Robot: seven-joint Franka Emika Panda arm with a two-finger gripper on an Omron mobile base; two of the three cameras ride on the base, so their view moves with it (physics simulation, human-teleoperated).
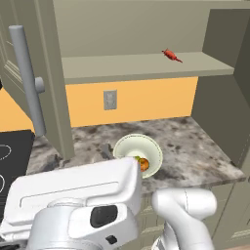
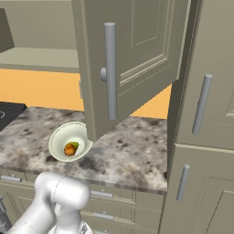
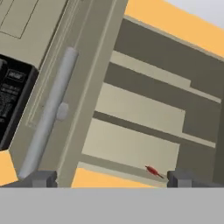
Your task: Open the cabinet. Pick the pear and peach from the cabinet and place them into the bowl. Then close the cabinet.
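Two fruits, the orange peach (image 2: 69, 149) and the greenish pear (image 2: 75, 145), lie touching in the bowl (image 2: 58, 137) on the speckled counter (image 2: 132, 155). Above it the cabinet (image 1: 146, 66) stands with both doors swung open, its bar handle (image 1: 27, 78) on the left door. On the lowest shelf lies a small red pepper (image 1: 171, 55). Raised before the shelves, the gripper (image 3: 109, 179) has its fingers (image 3: 43, 178) spread wide and empty.

We see the round pale cream-green bowl (image 1: 146, 149) partly hidden behind the robot's white arm, the yellow-green pear (image 2: 75, 145) merely a sliver beside the orange peach (image 2: 70, 149), and the small red shelf item (image 1: 171, 55) too tiny to identify.
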